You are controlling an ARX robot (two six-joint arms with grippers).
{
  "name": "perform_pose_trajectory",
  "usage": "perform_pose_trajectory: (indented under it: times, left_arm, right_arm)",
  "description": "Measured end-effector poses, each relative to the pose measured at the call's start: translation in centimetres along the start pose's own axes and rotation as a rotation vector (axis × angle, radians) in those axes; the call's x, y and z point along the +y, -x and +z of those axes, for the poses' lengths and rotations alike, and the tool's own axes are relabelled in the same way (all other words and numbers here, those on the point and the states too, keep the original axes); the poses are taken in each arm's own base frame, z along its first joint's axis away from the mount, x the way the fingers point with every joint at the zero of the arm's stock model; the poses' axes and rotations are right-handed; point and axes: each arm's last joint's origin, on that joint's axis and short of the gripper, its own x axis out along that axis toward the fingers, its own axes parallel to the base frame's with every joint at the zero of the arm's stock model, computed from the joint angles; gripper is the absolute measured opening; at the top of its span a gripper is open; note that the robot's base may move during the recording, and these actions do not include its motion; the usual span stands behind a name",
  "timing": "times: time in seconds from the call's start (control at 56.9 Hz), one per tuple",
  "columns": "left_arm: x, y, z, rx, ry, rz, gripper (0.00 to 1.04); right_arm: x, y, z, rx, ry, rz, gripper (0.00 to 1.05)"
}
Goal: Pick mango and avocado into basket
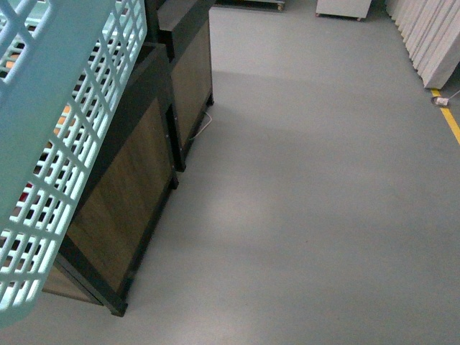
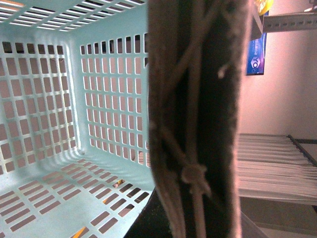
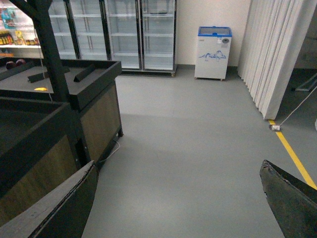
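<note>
My right gripper (image 3: 177,164) hangs over grey floor (image 3: 198,139), jaws wide apart, empty. The turquoise basket (image 2: 114,99) and its handles (image 2: 166,124) fill my left wrist view; the left gripper's jaws I cannot tell.

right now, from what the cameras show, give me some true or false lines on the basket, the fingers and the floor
1. Fruit lies inside the basket. False: the part of its inside that shows holds nothing.
2. The right arm's fingers stand apart with nothing between them. True.
3. A white tie is knotted on the basket's handle. True.
4. A red line is painted on the floor. False: the line is a yellow line, near the white panels at the edge.
</note>
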Motion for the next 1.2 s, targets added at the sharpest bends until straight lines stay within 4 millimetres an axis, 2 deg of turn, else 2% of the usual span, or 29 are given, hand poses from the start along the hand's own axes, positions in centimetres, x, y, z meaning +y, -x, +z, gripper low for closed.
perform_pose_trajectory:
  times: [1.196]
  left_arm:
    - [-0.01,0.01,-0.01,0.006,0.001,-0.001,0.06]
  right_arm:
    - [0.0,0.0,0.01,-0.001,0.0,0.0,0.97]
